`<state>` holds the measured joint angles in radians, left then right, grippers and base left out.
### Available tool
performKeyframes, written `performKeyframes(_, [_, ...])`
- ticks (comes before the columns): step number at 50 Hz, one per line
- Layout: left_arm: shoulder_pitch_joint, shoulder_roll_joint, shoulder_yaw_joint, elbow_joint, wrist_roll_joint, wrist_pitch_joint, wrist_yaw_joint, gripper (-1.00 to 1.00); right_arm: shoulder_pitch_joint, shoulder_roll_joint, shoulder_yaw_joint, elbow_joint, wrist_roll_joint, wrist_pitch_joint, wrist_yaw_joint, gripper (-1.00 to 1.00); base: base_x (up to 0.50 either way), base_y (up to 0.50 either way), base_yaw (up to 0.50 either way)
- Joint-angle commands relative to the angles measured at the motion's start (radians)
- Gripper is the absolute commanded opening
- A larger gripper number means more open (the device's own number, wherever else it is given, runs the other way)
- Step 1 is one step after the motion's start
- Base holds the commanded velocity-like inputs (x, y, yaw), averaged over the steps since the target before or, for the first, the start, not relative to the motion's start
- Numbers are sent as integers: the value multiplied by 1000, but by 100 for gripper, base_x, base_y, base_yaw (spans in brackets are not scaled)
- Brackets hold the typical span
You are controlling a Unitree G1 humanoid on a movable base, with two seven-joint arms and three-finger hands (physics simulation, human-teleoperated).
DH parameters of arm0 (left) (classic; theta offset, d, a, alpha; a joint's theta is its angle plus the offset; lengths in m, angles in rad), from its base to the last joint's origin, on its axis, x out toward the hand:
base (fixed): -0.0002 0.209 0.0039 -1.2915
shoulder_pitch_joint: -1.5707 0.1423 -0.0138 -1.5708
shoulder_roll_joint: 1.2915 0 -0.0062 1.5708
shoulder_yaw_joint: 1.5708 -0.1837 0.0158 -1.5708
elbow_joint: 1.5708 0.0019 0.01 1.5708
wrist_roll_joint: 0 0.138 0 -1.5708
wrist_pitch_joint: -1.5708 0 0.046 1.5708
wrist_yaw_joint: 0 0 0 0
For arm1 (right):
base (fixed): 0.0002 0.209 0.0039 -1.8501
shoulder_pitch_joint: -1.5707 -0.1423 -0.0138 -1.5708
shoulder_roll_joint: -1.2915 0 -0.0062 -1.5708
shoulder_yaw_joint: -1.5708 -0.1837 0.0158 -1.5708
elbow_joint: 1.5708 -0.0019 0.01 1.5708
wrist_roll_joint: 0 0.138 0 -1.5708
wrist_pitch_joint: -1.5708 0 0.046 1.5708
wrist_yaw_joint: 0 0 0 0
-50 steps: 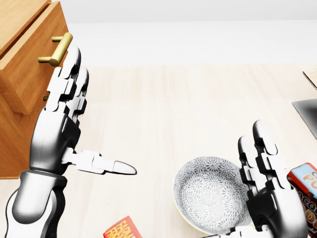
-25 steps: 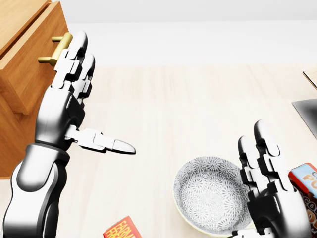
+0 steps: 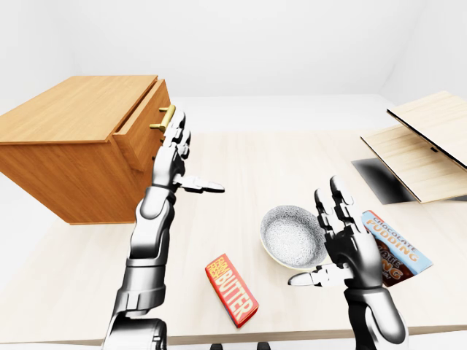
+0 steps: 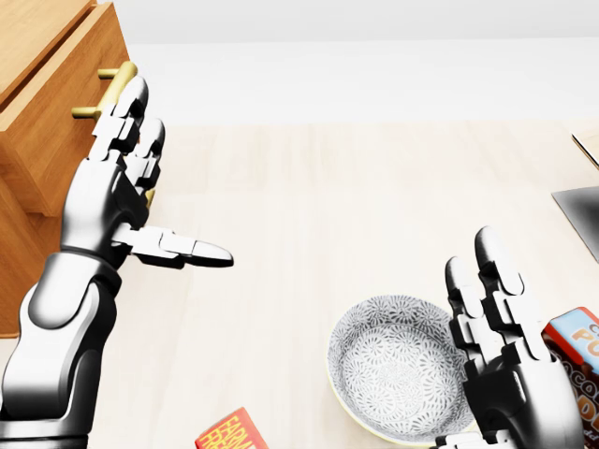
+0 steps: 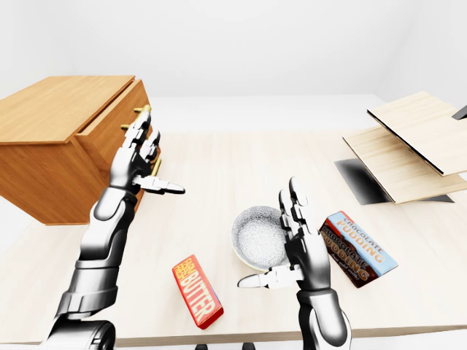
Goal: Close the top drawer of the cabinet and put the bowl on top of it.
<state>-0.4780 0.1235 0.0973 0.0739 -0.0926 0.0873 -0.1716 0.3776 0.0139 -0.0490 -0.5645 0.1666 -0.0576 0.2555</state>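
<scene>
Bowl [image 3: 293, 237] upright, top drawer [image 3: 141, 122] slightly open

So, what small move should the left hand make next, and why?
Probably press the left hand flat against the face of the top drawer and push it toward the head view's left. The drawer stands out from the cabinet, and the open hand is beside its brass handle, gripping nothing.

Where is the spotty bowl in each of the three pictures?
Left-eye view: the bowl sits low, a little right of the middle.
Head view: the bowl is at the bottom, right of the middle.
Right-eye view: the bowl sits low, near the middle.
Shared landmark: the open right robot hand stands at the bowl's right side in every view.
</scene>
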Motion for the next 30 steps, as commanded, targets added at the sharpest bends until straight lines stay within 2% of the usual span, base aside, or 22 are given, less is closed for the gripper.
performKeyframes(1, [-43, 28, 16, 153, -33, 0, 13, 100, 4, -1, 6, -14, 1, 12, -3, 100, 0, 0, 0])
performKeyframes(10, [-46, 41, 29, 181, -48, 0, 13, 100, -6, -3, 7, -2, -1, 11, -5, 100, 0, 0, 0])
performKeyframes(20, [-50, 60, 40, 213, -64, 0, 22, 100, -14, -4, 5, 27, -2, -10, -1, 100, 0, 0, 0])
performKeyframes(30, [-52, 73, 51, 229, -82, 0, 25, 100, -16, -6, 11, 38, -8, -16, -1, 100, 0, 0, 0])
